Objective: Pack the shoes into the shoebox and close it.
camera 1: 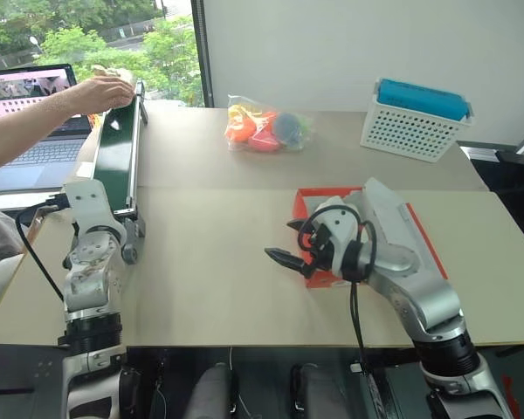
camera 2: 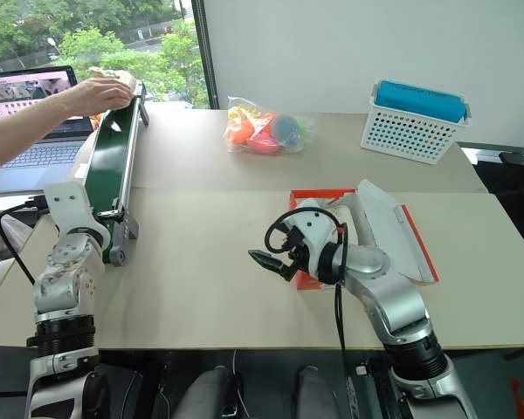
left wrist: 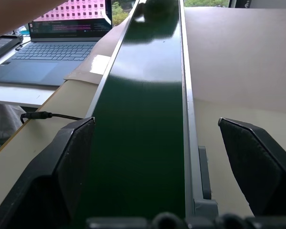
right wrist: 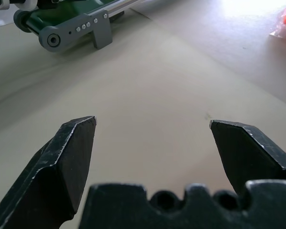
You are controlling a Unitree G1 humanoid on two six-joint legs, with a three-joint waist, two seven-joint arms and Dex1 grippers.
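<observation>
the left gripper (left wrist: 152,138) is seen spread wide and empty, its two black fingers (left wrist: 66,157) standing on either side of a long green conveyor belt (camera 1: 118,161) without touching it. this belt runs along the left side of the table (camera 1: 218,262), away from the robot. at its far end a person's hand (camera 1: 100,92) rests on a cream shoe (camera 1: 113,74), of which only a small part can be made out. a laptop (camera 1: 35,113) is set just beyond the table's left edge, under the person's forearm.

the right gripper (right wrist: 152,143) is likewise held wide apart with nothing between its fingers, above bare tabletop near the middle of the table. it is pointed toward the near end of the belt, well apart from it. just behind this arm the orange-red shoebox (camera 2: 319,199) lies on the table, largely covered by the arm; its lid (camera 2: 424,249) is seen flipped open to the right, with white paper (camera 2: 389,227) over it. whether anything is inside the box cannot be told.

at the far side of the table a clear plastic bundle of orange and blue toys (camera 1: 266,129) is placed, and to its right a white perforated basket (camera 1: 410,131) with a teal top is standing near the far right corner.
</observation>
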